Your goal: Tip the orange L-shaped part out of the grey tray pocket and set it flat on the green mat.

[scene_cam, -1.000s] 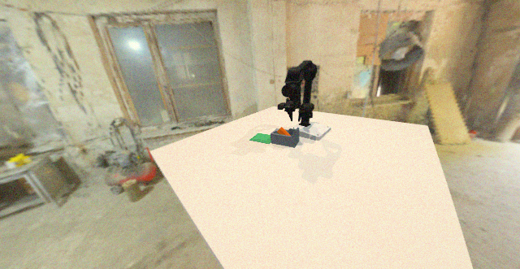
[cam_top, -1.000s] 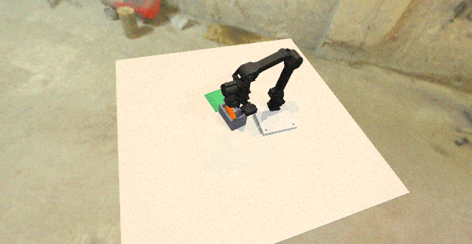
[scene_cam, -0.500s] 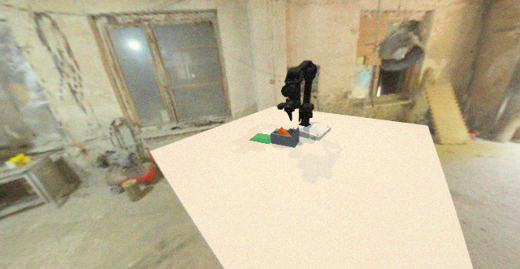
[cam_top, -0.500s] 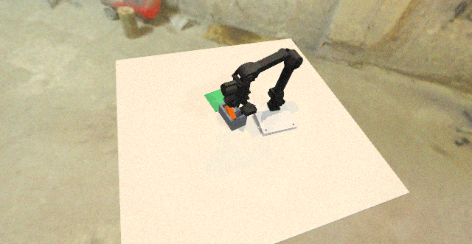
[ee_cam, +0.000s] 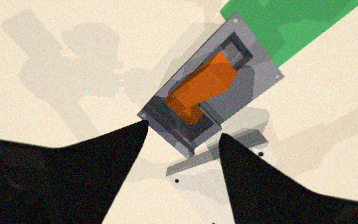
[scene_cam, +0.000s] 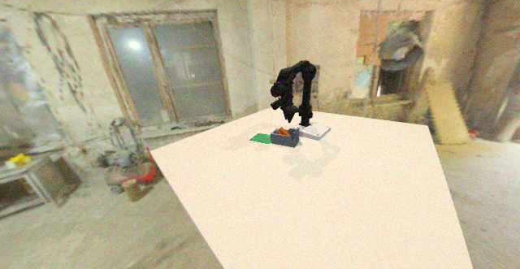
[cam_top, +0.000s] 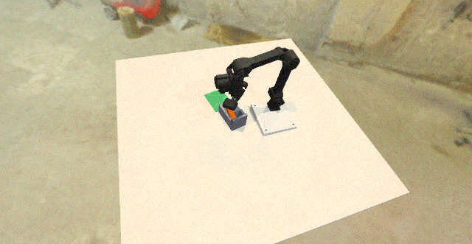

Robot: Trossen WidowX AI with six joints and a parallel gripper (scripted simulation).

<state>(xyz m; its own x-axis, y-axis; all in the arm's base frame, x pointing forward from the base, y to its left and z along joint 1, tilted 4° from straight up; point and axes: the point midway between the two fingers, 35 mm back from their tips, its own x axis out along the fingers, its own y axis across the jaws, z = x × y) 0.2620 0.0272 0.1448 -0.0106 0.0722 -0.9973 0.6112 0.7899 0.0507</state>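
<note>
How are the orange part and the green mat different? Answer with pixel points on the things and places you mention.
The orange part (cam_top: 231, 113) (scene_cam: 283, 132) (ee_cam: 205, 82) is tilted; the mat (cam_top: 214, 98) (scene_cam: 261, 138) (ee_cam: 300, 27) lies flat. The part is in the tray (cam_top: 239, 123) (scene_cam: 284, 141) (ee_cam: 267, 72); the mat is beside it. The part is smaller than the mat. Neither is gripped.
</note>
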